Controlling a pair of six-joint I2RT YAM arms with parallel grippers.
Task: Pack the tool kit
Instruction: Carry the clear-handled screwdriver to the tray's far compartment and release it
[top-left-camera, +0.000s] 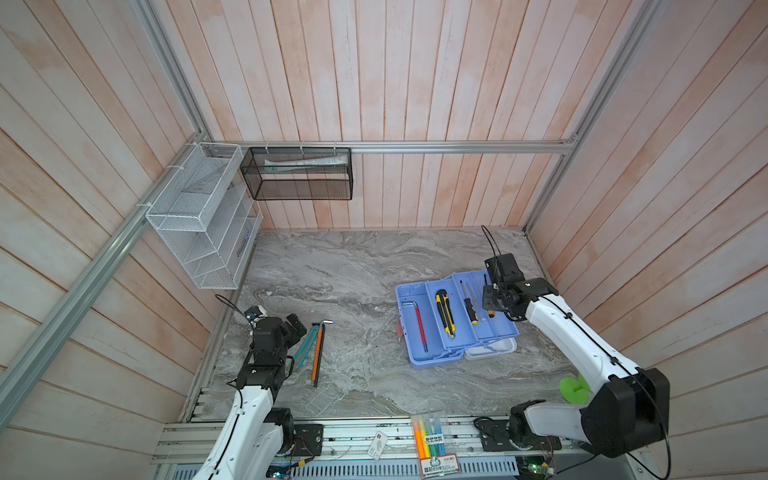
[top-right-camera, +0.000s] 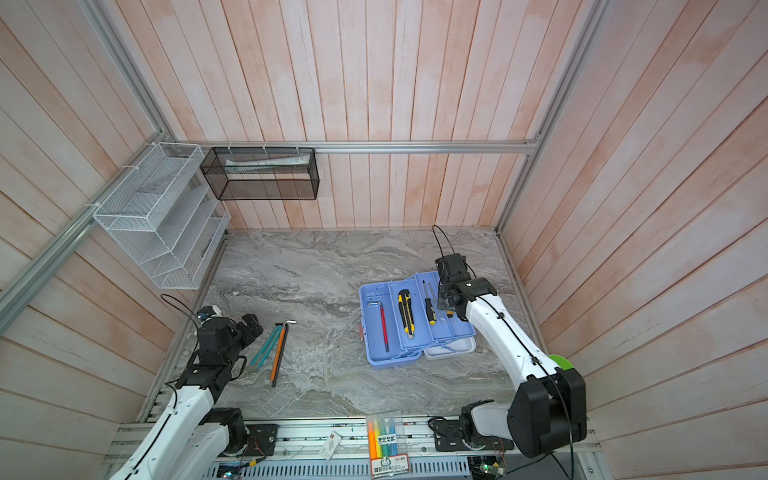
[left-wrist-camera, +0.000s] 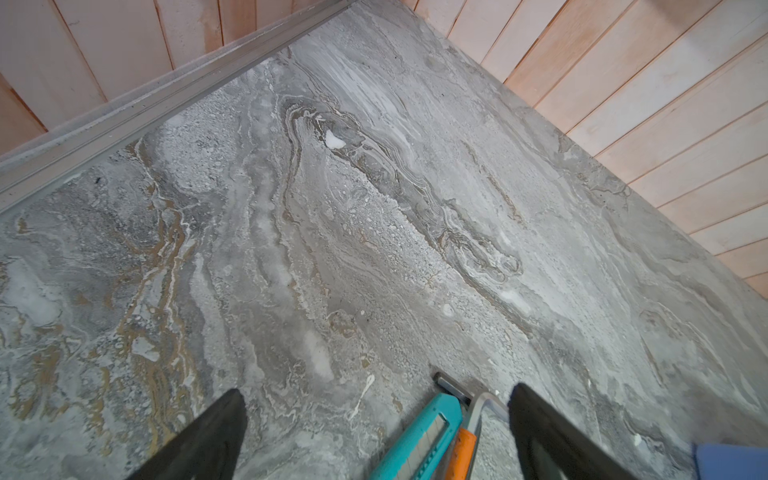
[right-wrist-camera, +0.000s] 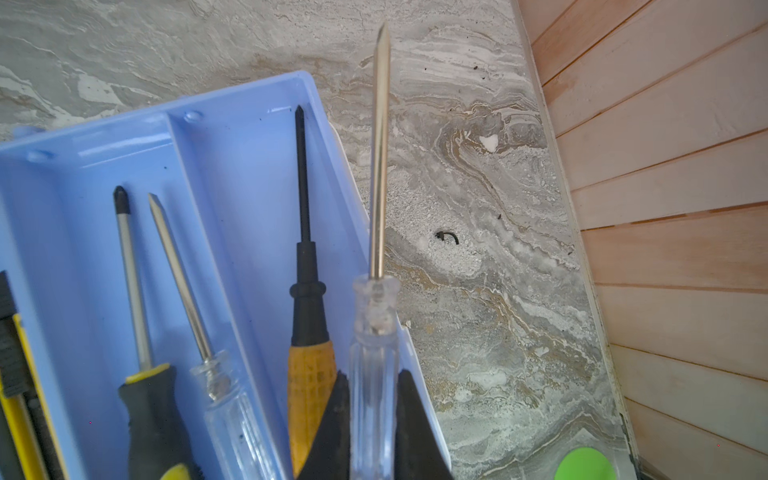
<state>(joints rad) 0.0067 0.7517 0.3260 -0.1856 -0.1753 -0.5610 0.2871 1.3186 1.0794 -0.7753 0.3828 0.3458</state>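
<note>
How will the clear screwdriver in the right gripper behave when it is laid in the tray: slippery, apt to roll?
The clear screwdriver is probably stiff: its steel shaft is straight. Its smooth handle may slip in the right gripper. It looks roundish, so it may roll on the tray floor.

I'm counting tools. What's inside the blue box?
The blue box holds a red key, a yellow-black knife and screwdrivers. The right gripper, holding a screwdriver, covers part of one tray.
</note>
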